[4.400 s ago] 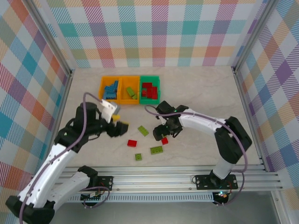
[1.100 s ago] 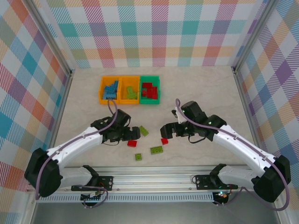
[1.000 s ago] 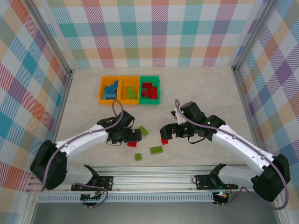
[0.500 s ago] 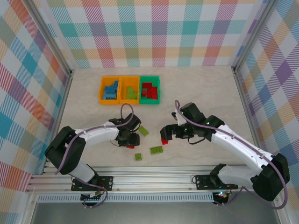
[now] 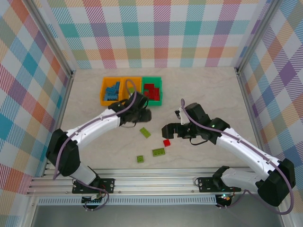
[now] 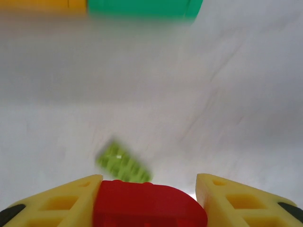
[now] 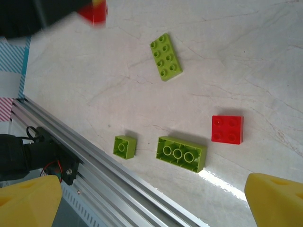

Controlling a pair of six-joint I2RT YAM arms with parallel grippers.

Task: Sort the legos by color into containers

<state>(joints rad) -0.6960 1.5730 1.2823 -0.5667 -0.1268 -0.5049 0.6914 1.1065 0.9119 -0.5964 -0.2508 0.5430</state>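
My left gripper (image 6: 149,187) is shut on a red lego (image 6: 147,208), held above the table between the yellow fingers (image 6: 71,198). In the top view the left gripper (image 5: 144,115) hangs just in front of the containers: two orange bins (image 5: 103,91) (image 5: 124,90) and a green bin (image 5: 159,90) with red legos inside. My right gripper (image 5: 168,130) stands open above a small red lego (image 5: 166,142). In the right wrist view that red lego (image 7: 227,128) lies beyond the wide-apart fingers (image 7: 274,198), and the held red lego (image 7: 93,12) shows at top left.
Lime green legos lie loose on the table: a long one (image 5: 145,133), an upturned one (image 5: 159,152) and a small one (image 5: 140,159). The metal rail (image 5: 156,177) runs along the near edge. Checked walls close in three sides.
The left gripper closed on the red lego that lay on the table, lifted it and carried it back toward the bins. The right arm has risen.
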